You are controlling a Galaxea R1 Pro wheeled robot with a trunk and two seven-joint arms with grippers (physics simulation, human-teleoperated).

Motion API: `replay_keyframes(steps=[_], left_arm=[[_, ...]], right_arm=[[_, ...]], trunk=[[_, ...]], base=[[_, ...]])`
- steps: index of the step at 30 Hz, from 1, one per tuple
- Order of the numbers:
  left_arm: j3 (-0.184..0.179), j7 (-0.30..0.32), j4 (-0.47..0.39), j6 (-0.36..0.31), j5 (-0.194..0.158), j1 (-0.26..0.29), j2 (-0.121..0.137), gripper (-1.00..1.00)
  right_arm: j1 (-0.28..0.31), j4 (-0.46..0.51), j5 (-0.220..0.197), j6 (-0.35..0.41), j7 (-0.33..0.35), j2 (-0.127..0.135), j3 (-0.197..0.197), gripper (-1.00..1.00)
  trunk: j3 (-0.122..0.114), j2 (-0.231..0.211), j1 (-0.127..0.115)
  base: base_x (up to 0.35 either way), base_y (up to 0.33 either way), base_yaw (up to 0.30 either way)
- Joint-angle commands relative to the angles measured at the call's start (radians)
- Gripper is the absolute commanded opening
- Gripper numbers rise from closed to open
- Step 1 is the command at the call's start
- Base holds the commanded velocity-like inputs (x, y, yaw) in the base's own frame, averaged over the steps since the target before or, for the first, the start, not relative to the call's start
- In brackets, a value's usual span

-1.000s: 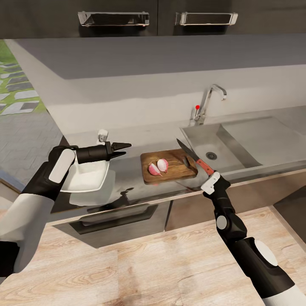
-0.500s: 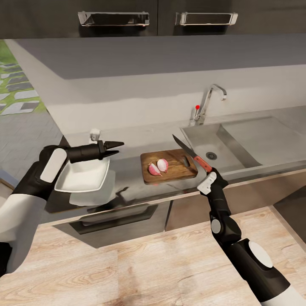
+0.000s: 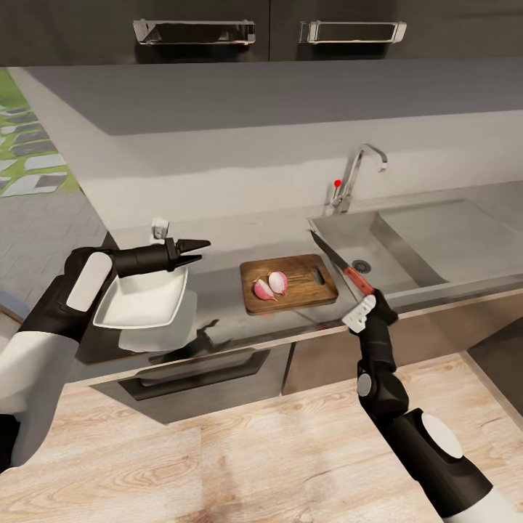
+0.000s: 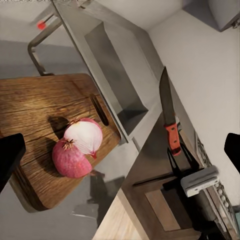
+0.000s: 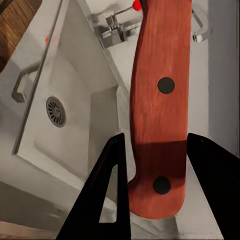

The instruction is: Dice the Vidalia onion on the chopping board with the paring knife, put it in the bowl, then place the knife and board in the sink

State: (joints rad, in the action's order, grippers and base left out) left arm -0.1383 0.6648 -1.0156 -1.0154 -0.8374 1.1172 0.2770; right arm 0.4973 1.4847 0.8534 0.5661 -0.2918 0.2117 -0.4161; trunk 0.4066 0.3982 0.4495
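The Vidalia onion (image 3: 270, 285) lies in two pink halves on the brown chopping board (image 3: 298, 292), and the halves (image 4: 77, 148) are also in the left wrist view. My right gripper (image 3: 370, 299) is shut on the red handle of the paring knife (image 3: 341, 265). The dark blade slants up over the left edge of the sink (image 3: 378, 243). In the right wrist view, the handle (image 5: 157, 100) sits between both fingers (image 5: 112, 190). My left gripper (image 3: 200, 251) hovers open above the white bowl (image 3: 142, 305) on the grey countertop (image 3: 218, 305), left of the board.
A chrome tap (image 3: 357, 171) with a red knob stands behind the sink, and the drain (image 3: 361, 266) is in the basin floor. A steel drainboard (image 3: 450, 236) lies to the right. Dark wall cabinets hang overhead. The small white piece behind the bowl is part of my left gripper.
The right gripper swung the knife slightly left, then back right toward the sink's edge. The left arm drew back a little to the left over the bowl.
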Motion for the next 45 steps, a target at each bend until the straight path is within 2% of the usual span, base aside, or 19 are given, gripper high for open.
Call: replay_keyframes(steps=[1, 4, 8, 12, 16, 27, 32, 40, 45], left_arm=[[-0.001, 0.004, 0.000, -0.002, 0.001, 0.001, 0.000, 1.00], [-0.001, 0.004, -0.003, -0.002, 0.001, 0.001, 0.000, 1.00], [-0.001, 0.004, -0.005, -0.002, 0.001, 0.001, -0.001, 1.00], [-0.001, 0.004, -0.006, -0.003, 0.001, 0.001, -0.001, 1.00], [-0.001, 0.004, -0.006, -0.003, 0.001, 0.001, 0.000, 1.00], [-0.001, 0.004, -0.006, -0.005, 0.001, 0.001, 0.001, 1.00], [-0.001, 0.004, -0.006, -0.005, 0.001, 0.001, 0.001, 1.00], [-0.004, 0.004, -0.006, -0.005, 0.001, 0.001, 0.000, 1.00], [-0.003, 0.004, -0.008, -0.005, 0.001, 0.001, 0.000, 1.00]], right_arm=[[0.001, 0.000, 0.004, 0.016, -0.009, -0.001, -0.006, -1.00], [0.001, 0.001, 0.004, 0.057, -0.054, -0.017, -0.025, -1.00], [0.001, 0.000, 0.004, 0.135, -0.151, -0.039, -0.092, -1.00], [0.001, 0.000, 0.004, 0.184, -0.196, -0.046, -0.128, -1.00], [0.001, 0.000, 0.004, 0.211, -0.212, -0.055, -0.145, -1.00], [0.001, 0.001, 0.004, 0.233, -0.219, -0.071, -0.247, -1.00], [0.001, 0.000, 0.004, 0.264, -0.219, -0.080, -0.261, -1.00], [0.001, 0.000, 0.003, 0.274, -0.219, -0.096, -0.289, -1.00], [0.001, 0.000, 0.003, 0.274, -0.219, -0.098, -0.294, -1.00]], trunk=[[0.002, 0.002, 0.001], [0.002, 0.002, 0.001], [0.002, 0.002, 0.001], [0.002, 0.002, 0.001], [0.002, 0.002, 0.001], [0.002, 0.002, 0.001], [0.002, 0.002, 0.001], [0.002, 0.002, 0.001], [0.002, 0.002, 0.001]], base=[[0.000, 0.000, 0.000], [0.000, 0.000, 0.000], [0.000, 0.000, 0.000], [0.000, 0.000, 0.000], [0.000, 0.000, 0.000], [0.000, 0.000, 0.000], [0.000, 0.000, 0.000], [0.000, 0.000, 0.000], [0.000, 0.000, 0.000]])
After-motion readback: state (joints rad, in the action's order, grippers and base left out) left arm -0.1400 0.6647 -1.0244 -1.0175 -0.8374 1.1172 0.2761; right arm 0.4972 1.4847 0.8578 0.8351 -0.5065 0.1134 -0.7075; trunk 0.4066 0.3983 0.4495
